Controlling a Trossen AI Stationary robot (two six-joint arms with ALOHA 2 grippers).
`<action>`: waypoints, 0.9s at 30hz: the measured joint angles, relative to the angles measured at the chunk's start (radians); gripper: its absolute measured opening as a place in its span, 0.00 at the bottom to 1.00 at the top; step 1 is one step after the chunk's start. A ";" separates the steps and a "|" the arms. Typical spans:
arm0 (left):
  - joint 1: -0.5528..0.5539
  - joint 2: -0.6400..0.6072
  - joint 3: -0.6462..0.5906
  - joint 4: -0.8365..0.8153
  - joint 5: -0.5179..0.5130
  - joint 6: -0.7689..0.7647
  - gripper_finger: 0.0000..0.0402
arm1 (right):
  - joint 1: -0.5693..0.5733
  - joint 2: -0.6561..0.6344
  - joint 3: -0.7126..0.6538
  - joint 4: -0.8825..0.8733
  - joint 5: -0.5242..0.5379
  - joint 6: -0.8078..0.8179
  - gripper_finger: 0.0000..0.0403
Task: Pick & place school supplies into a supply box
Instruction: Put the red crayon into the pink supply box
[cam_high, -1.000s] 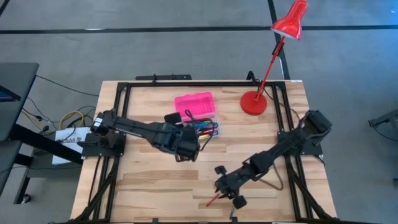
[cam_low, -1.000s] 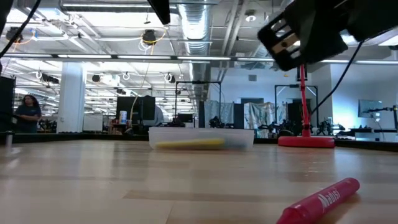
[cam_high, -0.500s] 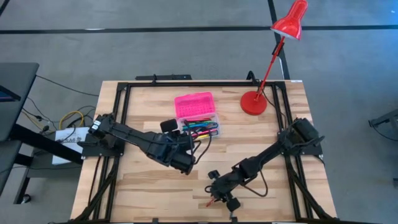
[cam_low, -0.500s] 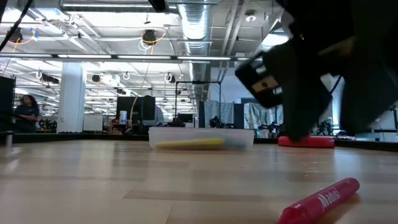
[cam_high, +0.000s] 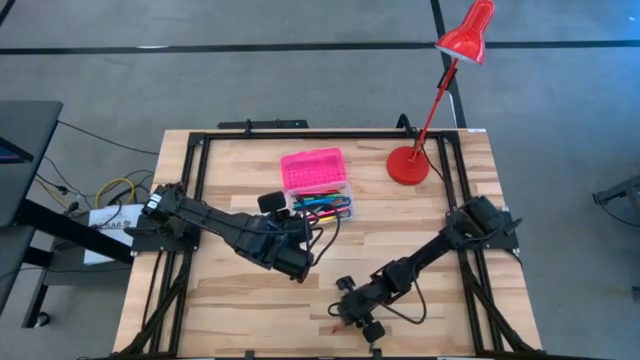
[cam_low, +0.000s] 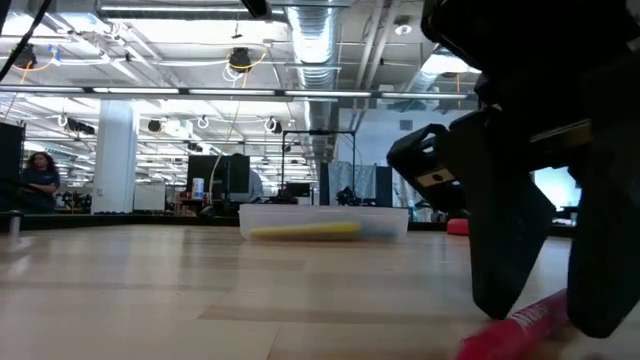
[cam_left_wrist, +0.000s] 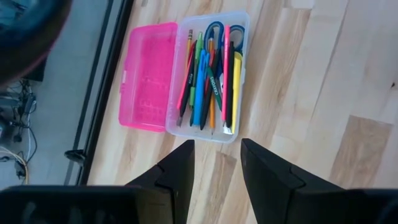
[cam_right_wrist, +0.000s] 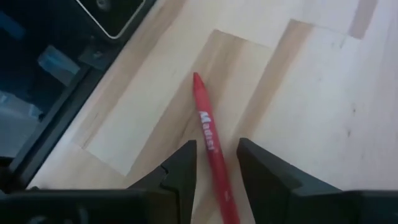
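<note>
Right gripper (cam_right_wrist: 214, 163) is lowered near the table's front edge, its fingers spread to either side of a red marker (cam_right_wrist: 210, 138) lying flat on the light wooden table (cam_high: 230, 310), not pinched. Left gripper (cam_left_wrist: 216, 163) is held spread above the clear plastic pencil case (cam_left_wrist: 239, 74) with its pink lid (cam_left_wrist: 146, 74) laid open, pens and pencils (cam_left_wrist: 208, 81) inside.

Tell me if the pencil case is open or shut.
Open. The pencil case has its pink lid folded flat on the table, leaving the pens inside uncovered.
</note>
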 joint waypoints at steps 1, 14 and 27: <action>0.000 0.000 0.000 0.000 -0.004 0.002 0.31 | 0.000 -0.001 0.001 -0.013 0.009 0.003 0.28; -0.003 0.000 0.000 0.000 -0.035 0.020 0.31 | -0.001 -0.012 0.003 -0.146 0.013 0.232 0.03; -0.072 -0.042 0.000 0.001 -0.137 0.048 0.31 | -0.051 -0.156 -0.011 -0.389 0.148 0.327 0.01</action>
